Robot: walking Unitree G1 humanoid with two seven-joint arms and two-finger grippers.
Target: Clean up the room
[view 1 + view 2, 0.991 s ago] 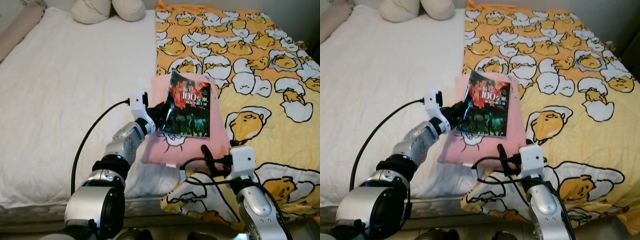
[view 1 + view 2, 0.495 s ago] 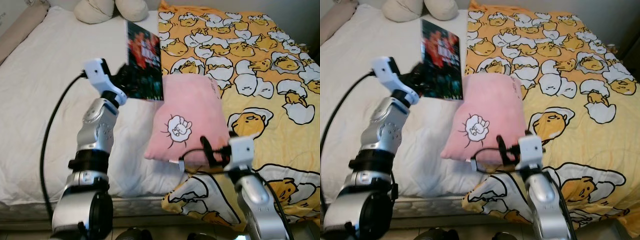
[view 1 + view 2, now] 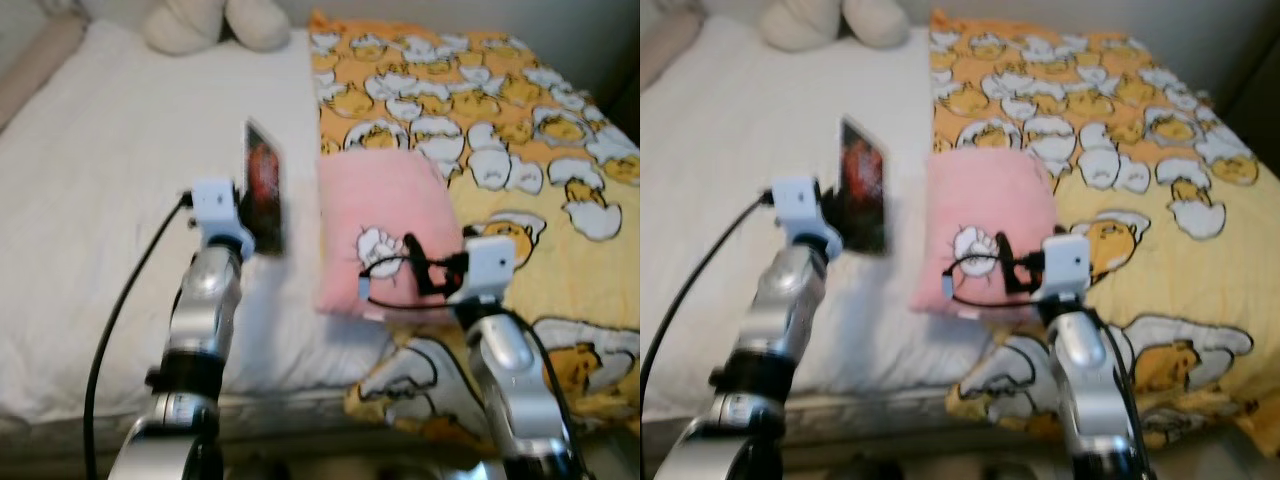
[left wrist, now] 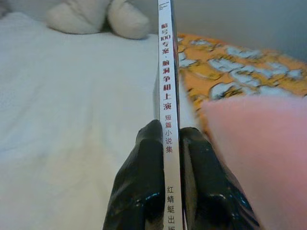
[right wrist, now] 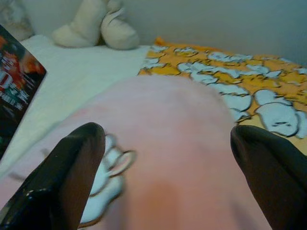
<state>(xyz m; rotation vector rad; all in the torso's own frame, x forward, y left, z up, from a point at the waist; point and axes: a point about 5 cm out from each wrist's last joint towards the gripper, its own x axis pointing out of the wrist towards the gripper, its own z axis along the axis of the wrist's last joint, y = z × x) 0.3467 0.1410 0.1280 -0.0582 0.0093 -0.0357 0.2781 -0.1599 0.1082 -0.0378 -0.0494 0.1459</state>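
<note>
My left gripper [image 4: 168, 136] is shut on a thin book [image 3: 263, 186] with a dark red cover, held upright and edge-on above the white bed sheet [image 3: 110, 180]. The book's white spine [image 4: 166, 86] with printed characters runs between the two black fingers [image 4: 144, 177]. A pink cushion [image 3: 385, 225] lies on the bed just right of the book. My right gripper [image 5: 168, 143] is open, its fingers [image 5: 72, 167] spread wide close over the near end of the pink cushion [image 5: 163, 143].
A yellow blanket [image 3: 480, 100] with cartoon egg figures covers the right half of the bed. A cream plush toy [image 3: 210, 22] sits at the head of the bed. The bed's front edge [image 3: 290, 400] runs close before me.
The left arm has swung the book to an edge-on pose beside the cushion. The right gripper has risen toward the cushion. The camera has shifted and blurred.
</note>
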